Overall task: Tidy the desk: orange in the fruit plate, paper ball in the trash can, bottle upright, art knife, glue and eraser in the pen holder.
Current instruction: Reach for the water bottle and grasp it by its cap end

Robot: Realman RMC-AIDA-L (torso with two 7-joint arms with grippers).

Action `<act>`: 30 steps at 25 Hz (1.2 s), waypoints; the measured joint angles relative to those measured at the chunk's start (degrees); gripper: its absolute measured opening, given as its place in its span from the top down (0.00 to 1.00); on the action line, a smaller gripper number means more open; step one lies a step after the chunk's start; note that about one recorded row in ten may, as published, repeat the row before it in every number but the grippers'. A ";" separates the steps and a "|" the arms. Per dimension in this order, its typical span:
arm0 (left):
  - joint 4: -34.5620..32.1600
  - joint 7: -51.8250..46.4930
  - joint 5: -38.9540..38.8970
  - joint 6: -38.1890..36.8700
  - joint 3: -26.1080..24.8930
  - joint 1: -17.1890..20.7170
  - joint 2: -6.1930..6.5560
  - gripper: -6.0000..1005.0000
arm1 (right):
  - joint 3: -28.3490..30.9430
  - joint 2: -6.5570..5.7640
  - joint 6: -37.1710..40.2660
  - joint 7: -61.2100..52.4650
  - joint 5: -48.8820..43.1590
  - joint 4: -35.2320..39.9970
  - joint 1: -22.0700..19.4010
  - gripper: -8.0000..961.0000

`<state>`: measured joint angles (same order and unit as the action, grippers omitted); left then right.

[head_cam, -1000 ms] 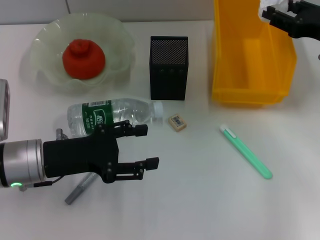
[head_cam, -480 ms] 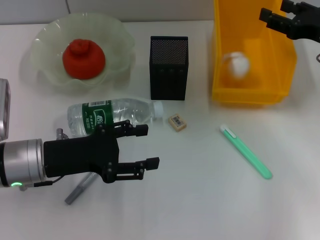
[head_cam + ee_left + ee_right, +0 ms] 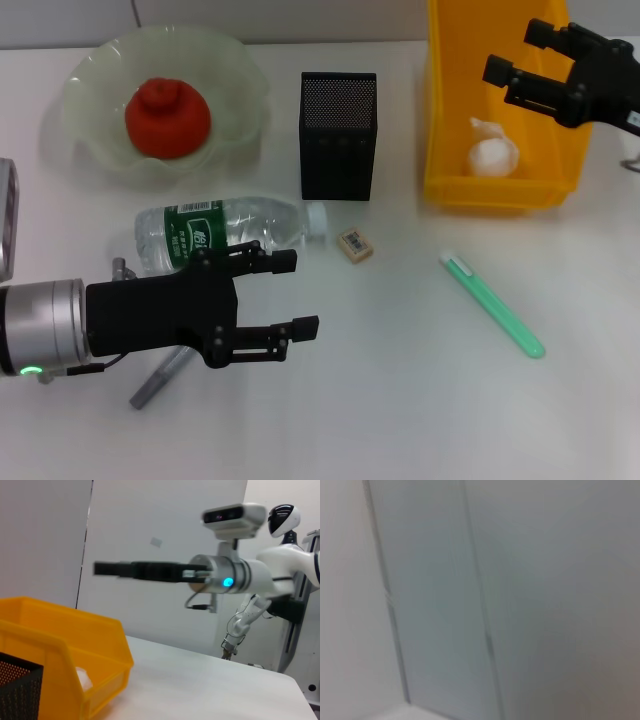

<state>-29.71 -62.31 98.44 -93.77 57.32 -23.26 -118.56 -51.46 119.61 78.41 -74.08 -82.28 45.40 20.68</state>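
Note:
The orange point(image 3: 167, 118) sits in the pale green fruit plate point(image 3: 235, 70) at the back left. The paper ball point(image 3: 493, 155) lies inside the yellow bin point(image 3: 500, 193); it also shows in the left wrist view point(image 3: 83, 678). My right gripper point(image 3: 508, 52) hangs open and empty above the bin. The clear bottle point(image 3: 220, 230) lies on its side. My left gripper point(image 3: 303, 292) is open just in front of it. The eraser point(image 3: 354, 245), the green art knife point(image 3: 492, 303) and the grey glue stick point(image 3: 158, 381) lie on the table. The black mesh pen holder point(image 3: 338, 135) stands at the middle back.
A silver object point(image 3: 6, 215) shows at the left edge. The left wrist view shows the yellow bin point(image 3: 60, 645), a corner of the pen holder point(image 3: 15, 690) and my right arm point(image 3: 220, 575) above. The right wrist view shows only a blurred wall.
The right gripper let go of the paper ball, which fell into the yellow bin and came to rest. The right gripper then moved nearer and left. The left arm has not moved.

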 joint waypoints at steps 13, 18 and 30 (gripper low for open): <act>0.00 0.00 -0.01 -0.13 -0.11 -0.13 -0.03 0.20 | 0.02 -0.30 19.92 27.01 3.20 -20.61 -8.29 0.15; -0.15 -0.52 -0.12 -0.18 -0.46 -0.62 -0.06 0.20 | -0.03 -0.39 23.83 30.43 -1.44 -25.01 -8.22 0.15; 0.00 -0.52 -0.18 0.33 -0.55 -1.40 -0.13 0.20 | -0.04 -0.21 20.61 31.00 -8.79 -31.21 -2.85 0.15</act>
<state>-29.71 -62.84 98.25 -93.44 56.78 -24.65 -118.69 -51.50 119.40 99.02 -43.09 -91.08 14.19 17.83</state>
